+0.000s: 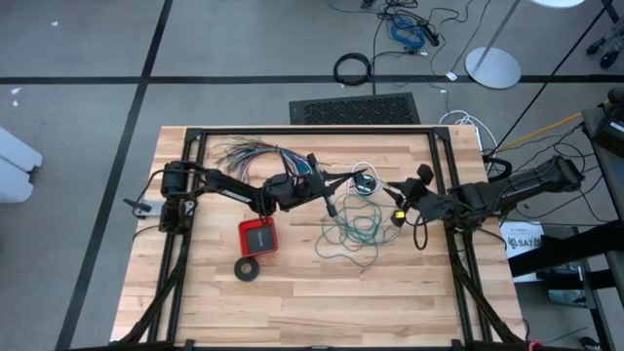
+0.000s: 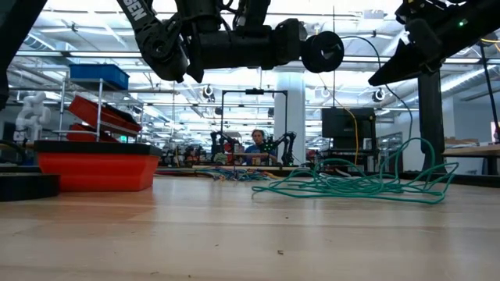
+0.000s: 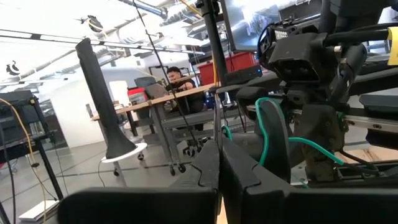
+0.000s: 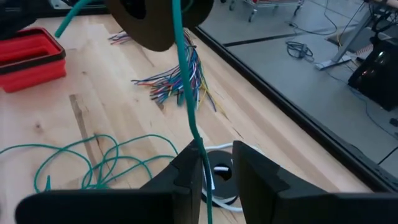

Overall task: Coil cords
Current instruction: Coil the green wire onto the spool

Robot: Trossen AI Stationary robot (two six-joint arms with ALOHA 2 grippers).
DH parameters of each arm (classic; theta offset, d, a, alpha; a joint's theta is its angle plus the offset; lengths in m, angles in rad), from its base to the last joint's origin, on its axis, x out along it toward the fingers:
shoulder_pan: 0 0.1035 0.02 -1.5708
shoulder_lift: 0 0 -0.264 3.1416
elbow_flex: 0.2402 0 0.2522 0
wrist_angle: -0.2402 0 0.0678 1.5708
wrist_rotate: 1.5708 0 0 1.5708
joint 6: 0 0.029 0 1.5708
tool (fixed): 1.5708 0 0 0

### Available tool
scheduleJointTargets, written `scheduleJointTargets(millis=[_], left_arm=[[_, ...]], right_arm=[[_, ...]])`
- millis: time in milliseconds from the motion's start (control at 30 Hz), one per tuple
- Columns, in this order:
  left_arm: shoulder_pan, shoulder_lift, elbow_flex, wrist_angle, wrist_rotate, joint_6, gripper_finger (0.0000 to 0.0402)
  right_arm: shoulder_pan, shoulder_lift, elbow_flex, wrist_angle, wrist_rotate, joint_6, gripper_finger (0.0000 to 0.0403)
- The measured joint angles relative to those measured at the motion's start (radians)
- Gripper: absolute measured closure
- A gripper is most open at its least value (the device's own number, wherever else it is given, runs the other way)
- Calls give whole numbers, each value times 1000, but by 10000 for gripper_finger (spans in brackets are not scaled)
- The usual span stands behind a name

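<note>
Left of centre in the high view, the left gripper (image 1: 331, 202) is clenched tight. At centre, the teal-green wire (image 1: 353, 234) lies loosely tangled, the white cord (image 1: 365, 172) just above. The right gripper (image 1: 397, 208) is part open around a wire strand.

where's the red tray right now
In the high view the red tray sits left of the table's centre, just below the left arm, with the black ring beside it and the teal wire to its right.
</note>
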Motion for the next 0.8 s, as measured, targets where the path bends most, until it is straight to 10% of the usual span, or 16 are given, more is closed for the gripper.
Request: scheduleJointTargets(millis=[800], left_arm=[[0,0,0,-14,3,-3,401]], right_arm=[[161,-39,0,-19,176,-3,369]])
